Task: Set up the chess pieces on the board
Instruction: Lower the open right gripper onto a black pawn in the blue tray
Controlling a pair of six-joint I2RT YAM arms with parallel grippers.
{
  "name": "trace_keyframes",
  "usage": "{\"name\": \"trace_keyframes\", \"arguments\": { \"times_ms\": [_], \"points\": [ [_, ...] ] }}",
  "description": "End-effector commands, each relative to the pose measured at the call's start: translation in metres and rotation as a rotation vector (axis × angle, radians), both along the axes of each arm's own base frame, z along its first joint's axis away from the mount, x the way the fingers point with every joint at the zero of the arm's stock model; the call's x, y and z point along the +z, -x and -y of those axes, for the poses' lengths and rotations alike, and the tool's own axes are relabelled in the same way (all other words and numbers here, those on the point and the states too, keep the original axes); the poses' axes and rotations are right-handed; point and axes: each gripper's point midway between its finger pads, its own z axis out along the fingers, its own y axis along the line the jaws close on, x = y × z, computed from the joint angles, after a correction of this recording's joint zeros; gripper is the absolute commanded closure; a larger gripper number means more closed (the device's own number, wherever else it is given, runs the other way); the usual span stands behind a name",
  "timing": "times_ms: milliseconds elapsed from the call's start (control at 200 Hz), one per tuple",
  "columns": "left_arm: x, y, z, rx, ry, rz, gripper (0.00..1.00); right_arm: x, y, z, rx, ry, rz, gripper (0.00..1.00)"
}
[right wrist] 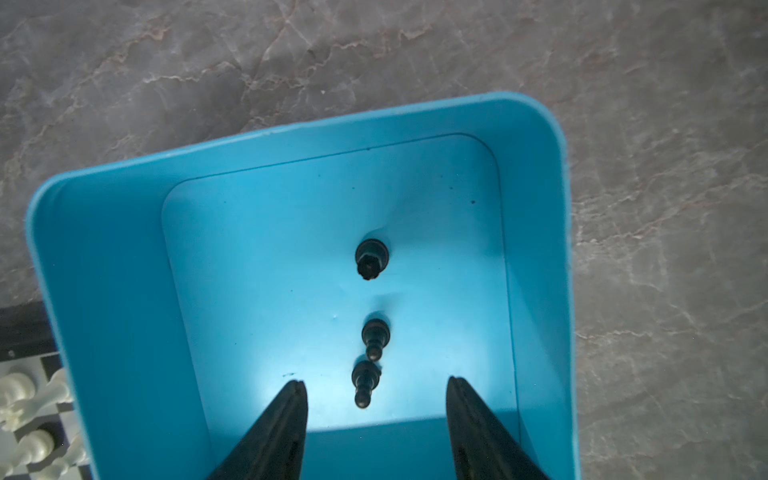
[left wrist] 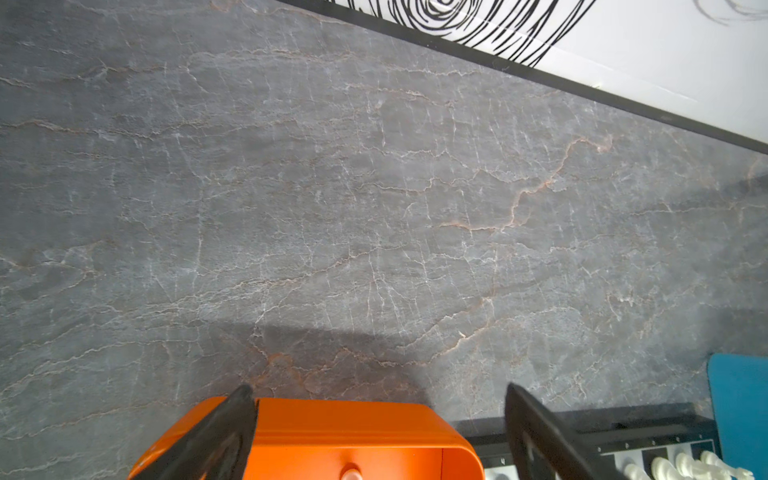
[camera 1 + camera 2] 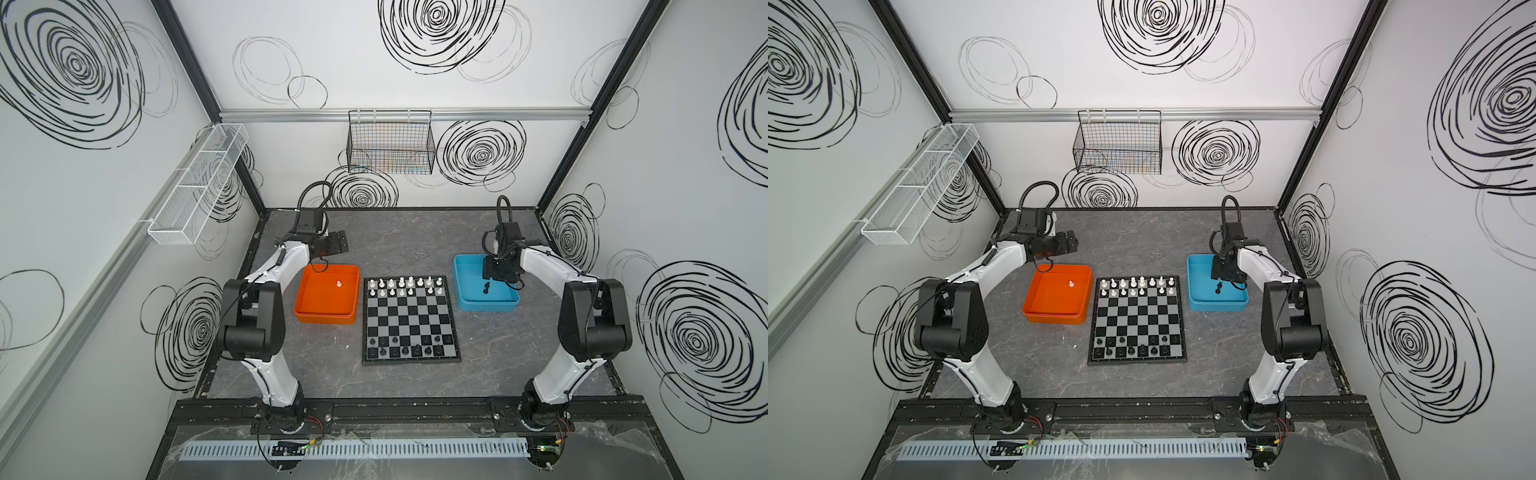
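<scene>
Left gripper (image 2: 378, 390) hangs with jaws wide and empty above the far wall of the orange tray (image 3: 326, 319), probably parked clear while one white pawn (image 3: 339, 284) waits inside. On the chessboard (image 3: 409, 320), white pieces (image 3: 401, 283) fill most of the two far rows and black pieces (image 3: 405, 350) part of the two near rows. Inside the blue tray (image 3: 488, 307), three spare black chessmen (image 1: 375, 336) stand in a line; the right gripper (image 1: 374, 382) reaches down with jaws half apart either side of the nearest black pawn (image 1: 365, 376), apparently lined up to pinch it, not touching.
</scene>
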Motion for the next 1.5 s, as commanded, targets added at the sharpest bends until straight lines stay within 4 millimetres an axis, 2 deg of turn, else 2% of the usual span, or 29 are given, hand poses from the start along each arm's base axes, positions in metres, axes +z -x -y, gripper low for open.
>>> {"name": "trace_keyframes", "arguments": {
  "times_ms": [0, 220, 340, 710, 1081, 1496],
  "points": [
    [0.005, -0.003, 0.007, -0.017, -0.049, 0.023, 0.04, -0.009, 0.006, 0.005, 0.020, 0.004, -0.025, 0.44],
    [0.008, 0.006, 0.035, -0.068, -0.059, 0.027, 0.04, -0.003, 0.002, 0.007, 0.017, -0.007, -0.004, 0.47],
    [0.010, 0.008, 0.042, -0.081, -0.063, 0.036, 0.04, -0.001, 0.000, 0.002, 0.024, -0.033, 0.011, 0.47],
    [0.010, 0.010, 0.049, -0.095, -0.056, 0.034, 0.04, -0.006, 0.002, -0.002, 0.030, -0.044, 0.000, 0.53],
    [0.010, 0.011, 0.051, -0.103, -0.048, 0.032, 0.04, -0.022, 0.010, -0.006, 0.031, -0.046, -0.051, 0.56],
    [0.011, 0.010, 0.047, -0.094, -0.053, 0.032, 0.04, -0.028, -0.001, -0.015, 0.044, -0.044, -0.051, 0.61]
  ]
}}
